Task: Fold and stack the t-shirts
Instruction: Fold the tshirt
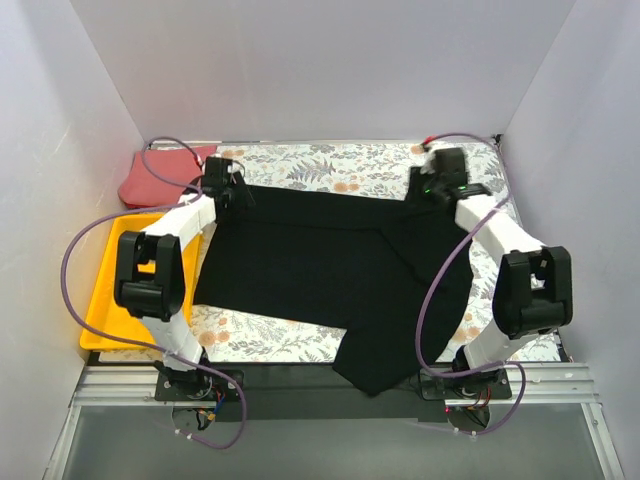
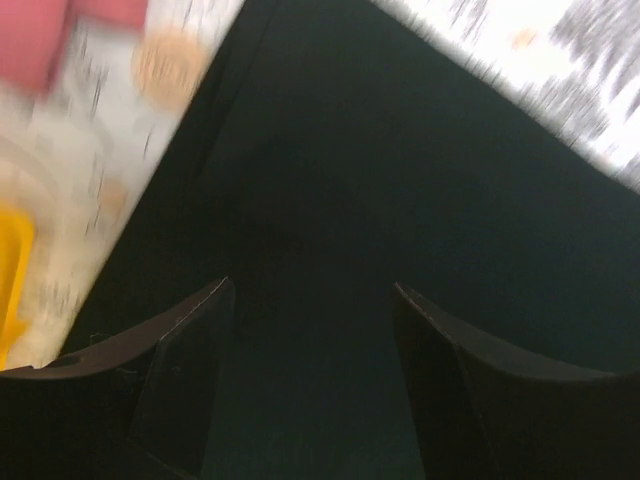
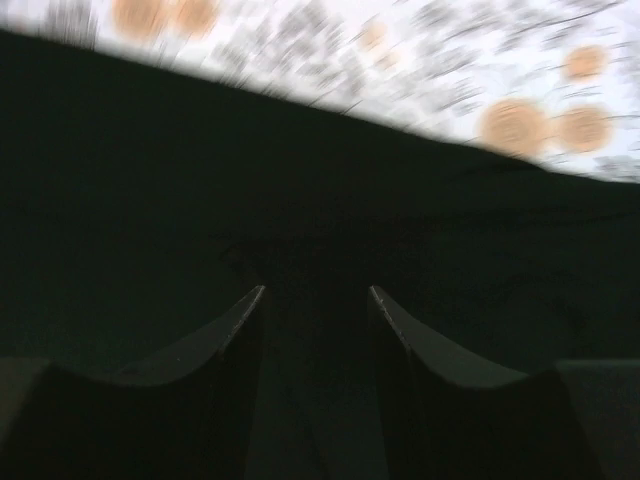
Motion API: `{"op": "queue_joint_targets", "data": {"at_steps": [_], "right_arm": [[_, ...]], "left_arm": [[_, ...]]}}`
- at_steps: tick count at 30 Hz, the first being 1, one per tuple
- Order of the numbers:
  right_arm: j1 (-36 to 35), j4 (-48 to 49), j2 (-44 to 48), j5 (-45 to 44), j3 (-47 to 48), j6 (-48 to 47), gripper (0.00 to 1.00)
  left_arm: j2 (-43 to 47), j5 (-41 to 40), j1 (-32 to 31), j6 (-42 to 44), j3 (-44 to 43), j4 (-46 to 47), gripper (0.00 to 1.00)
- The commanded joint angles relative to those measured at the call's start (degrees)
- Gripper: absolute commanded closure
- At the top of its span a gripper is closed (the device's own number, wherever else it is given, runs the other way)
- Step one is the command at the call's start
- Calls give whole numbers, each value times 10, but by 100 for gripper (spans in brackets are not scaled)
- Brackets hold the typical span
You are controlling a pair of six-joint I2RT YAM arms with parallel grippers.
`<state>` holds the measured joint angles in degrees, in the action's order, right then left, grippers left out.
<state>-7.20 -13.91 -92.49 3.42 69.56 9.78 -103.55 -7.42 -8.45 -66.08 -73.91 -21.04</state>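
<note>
Step in hand, by my judgement: folding the black t-shirt (image 1: 320,270). It lies spread across the middle of the floral-patterned cloth (image 1: 330,160), with its near part hanging off the cloth's near edge. My left gripper (image 1: 228,186) hovers over the shirt at the cloth's far-left corner, and my right gripper (image 1: 437,188) at its far-right corner. Both pairs of jaws stand apart, holding nothing. The coral-red t-shirt (image 1: 150,185) lies just off the cloth's far-left corner; I cannot tell whether it is folded. The next move calls for a clean pinch on a shirt edge, likely the far one. Only the top view shows the shirt's outline and overhang. Only the blurred wrist views show the empty gaps between my fingers.
</note>
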Motion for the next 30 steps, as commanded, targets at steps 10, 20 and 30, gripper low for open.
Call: {"op": "queue_joint_targets", "data": {"at_steps": [10, 20, 30], "right_arm": [[-270, -99, -56, -371, -50, -154, 28], [-288, -103, -125, -436, -47, -174, 28], [-266, -102, -121, -520, -22, -237, 28]], "left_arm": [[212, -68, -61, -7, 227, 5, 33], [208, -81, -67, 8, 232, 25, 32], [203, -73, -67, 11, 227, 25, 32]]}}
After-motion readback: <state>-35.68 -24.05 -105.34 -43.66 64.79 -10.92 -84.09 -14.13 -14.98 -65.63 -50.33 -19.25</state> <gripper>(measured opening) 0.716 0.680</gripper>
